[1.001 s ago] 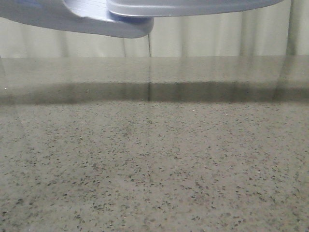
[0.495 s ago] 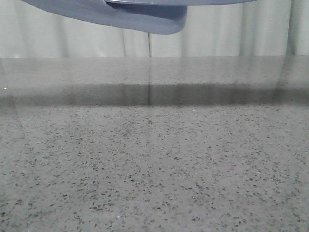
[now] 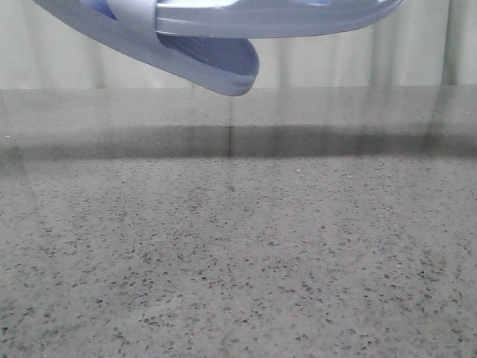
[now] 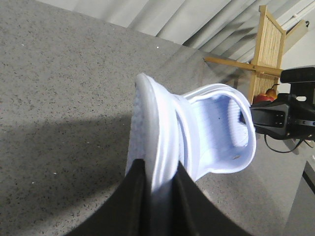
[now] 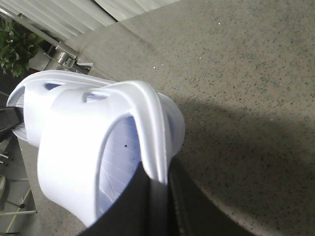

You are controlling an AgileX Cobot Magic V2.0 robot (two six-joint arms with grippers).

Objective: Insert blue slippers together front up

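Observation:
Both pale blue slippers hang in the air over the table, at the top of the front view. The left-hand slipper (image 3: 186, 63) tilts down to the right, its ribbed footbed showing. The right-hand slipper (image 3: 298, 19) lies flatter and overlaps it. My left gripper (image 4: 160, 167) is shut on the sole edge of one slipper (image 4: 152, 123), with the other slipper (image 4: 221, 132) nested just beyond it. My right gripper (image 5: 157, 174) is shut on the edge of its slipper (image 5: 83, 162), with the other slipper (image 5: 34, 98) behind. The grippers themselves are out of the front view.
A speckled grey table (image 3: 238, 253) lies below, with a pale curtain (image 3: 335, 60) behind it. A wooden rack (image 4: 268, 44) holding red fruit stands past the table's edge. The right arm's black body (image 4: 285, 115) shows near it. A green plant (image 5: 17, 49) stands off the table.
The slippers have shifted down. The left-hand slipper's free end has dropped and tilted, so its ribbed footbed now shows. The right-hand slipper reaches further across it.

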